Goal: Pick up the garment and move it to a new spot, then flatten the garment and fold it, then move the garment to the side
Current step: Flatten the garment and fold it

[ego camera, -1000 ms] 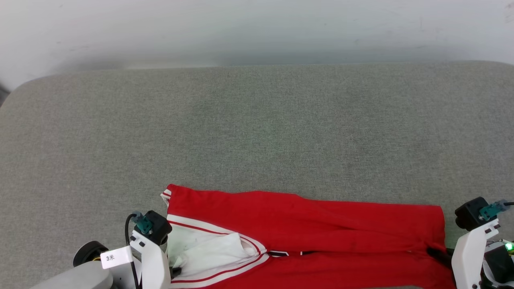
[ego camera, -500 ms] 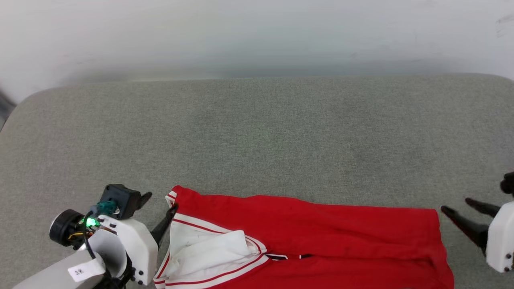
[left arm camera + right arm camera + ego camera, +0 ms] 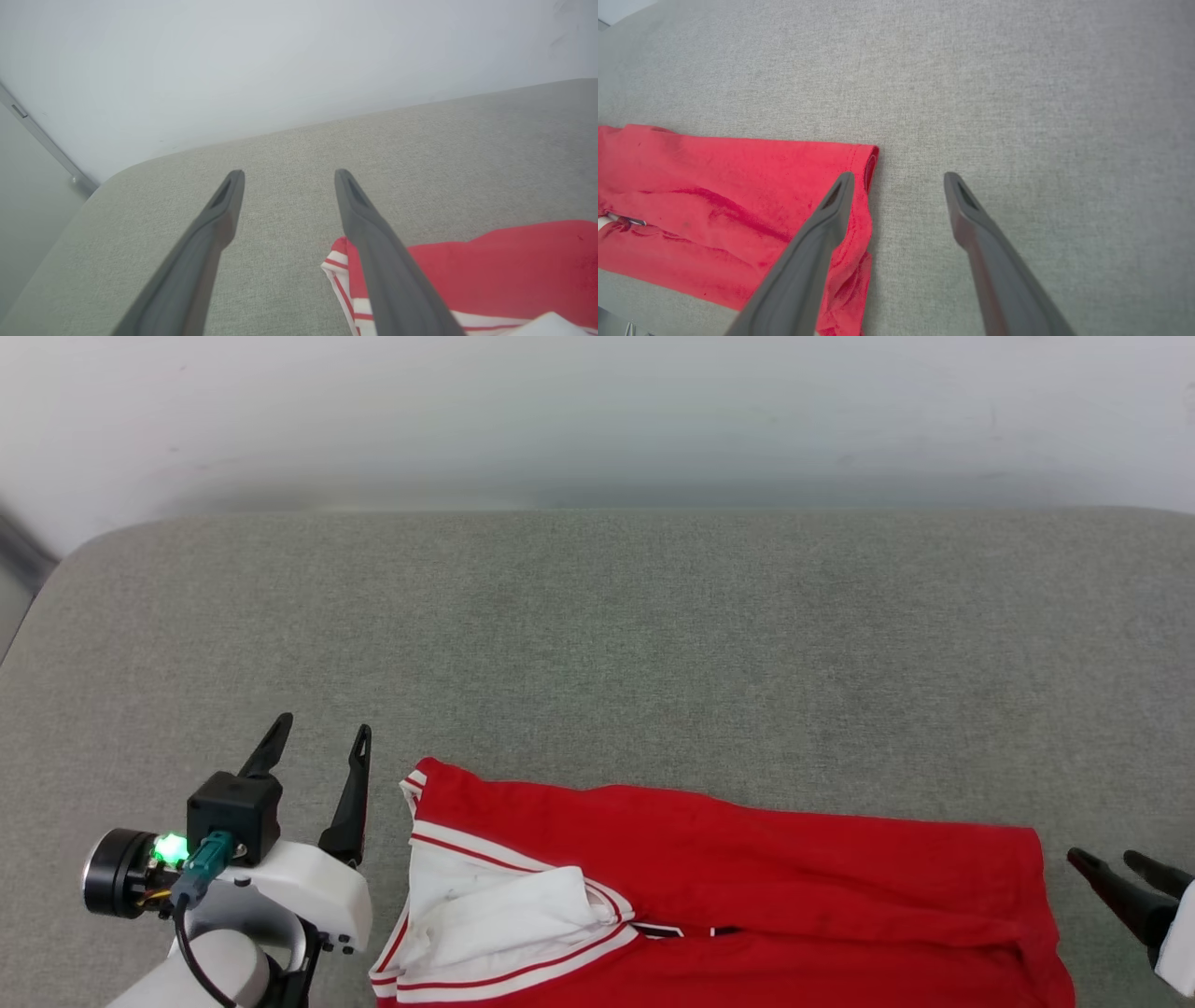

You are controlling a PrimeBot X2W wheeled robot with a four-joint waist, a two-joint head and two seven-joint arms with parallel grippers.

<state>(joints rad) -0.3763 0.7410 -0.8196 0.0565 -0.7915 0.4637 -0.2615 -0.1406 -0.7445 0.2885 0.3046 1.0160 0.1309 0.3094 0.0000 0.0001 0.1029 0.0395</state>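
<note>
- Head view: garment [image 3: 747,859] folded flat at 6 o'clock on the grey counter [image 3: 597,635], white striped part at its 9 o'clock end. Left hand [image 3: 322,724] at 8 o'clock, spread wide, empty, just beside that end. Right hand [image 3: 1102,855] at 4 o'clock, parted, empty.
- Left wrist view: left hand [image 3: 288,173] wide over bare counter, garment [image 3: 490,261] at 4 o'clock, pale wall [image 3: 299,60] at 12.
- Right wrist view: right hand [image 3: 899,175] wide, one finger [image 3: 822,224] crossing the garment [image 3: 714,186] hem at 8 o'clock.

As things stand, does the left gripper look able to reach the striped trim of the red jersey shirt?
Probably yes. The open left gripper sits left of the red jersey shirt, and only bare grey fabric surface lies between it and the striped trim; nothing looks in the way.
</note>
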